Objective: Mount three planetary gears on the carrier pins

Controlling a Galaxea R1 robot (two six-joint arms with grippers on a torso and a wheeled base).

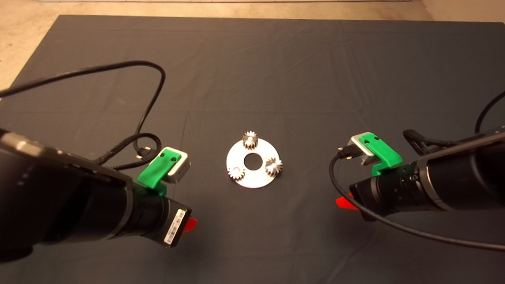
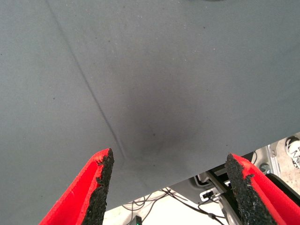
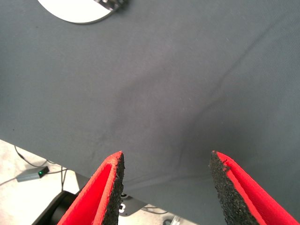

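A shiny round plate [image 1: 254, 173] with a centre hole lies mid-mat. Three small silvery gears sit on it over its pins: one at the far side [image 1: 250, 139], one at the right [image 1: 273, 166], one at the near left [image 1: 236, 172]. The pins are hidden under the gears. My left gripper [image 2: 168, 187] is open and empty over bare mat, left of the plate and nearer the front. My right gripper [image 3: 166, 185] is open and empty over bare mat, right of the plate. The plate's edge [image 3: 75, 13] and one gear [image 3: 115, 3] show in the right wrist view.
The dark mat [image 1: 252, 79] covers the table. Black cables loop from the left arm [image 1: 150, 98] and trail from the right arm [image 1: 394, 225]. Past the mat's front edge, floor, cables and a shoe [image 2: 293, 150] show.
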